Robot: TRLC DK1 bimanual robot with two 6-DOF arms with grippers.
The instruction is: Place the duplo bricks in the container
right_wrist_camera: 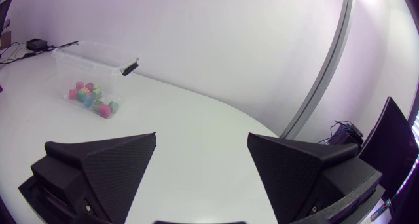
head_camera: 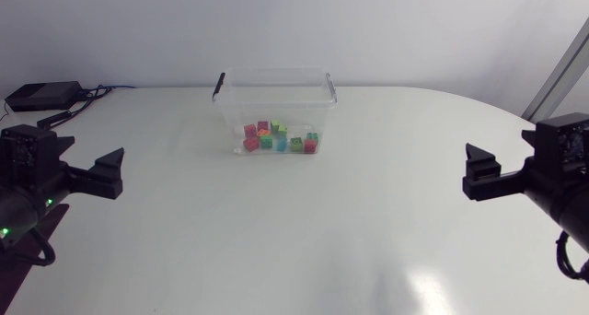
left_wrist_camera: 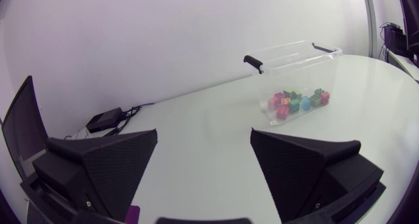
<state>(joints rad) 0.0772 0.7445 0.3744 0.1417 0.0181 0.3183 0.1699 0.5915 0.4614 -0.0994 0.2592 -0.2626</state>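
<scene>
Table (head_camera: pixel 304 232): white, smooth top with a rounded edge.
Container (head_camera: pixel 276 101): clear plastic, black handle clips, standing upright toward the far middle.
Black box (head_camera: pixel 41 95): small, at the far left corner, with cables (head_camera: pixel 92 92) trailing beside it.

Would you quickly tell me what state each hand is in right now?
Left hand: open, holding nothing.
Right hand: open, holding nothing.

White tabletop (head_camera: pixel 304 232), rounded at its right end, with a pale glare patch near its front right. Small flat black box (head_camera: pixel 41 96) on the tabletop's far left corner. Black cables (head_camera: pixel 97 91) run from it along the tabletop's back edge.
</scene>
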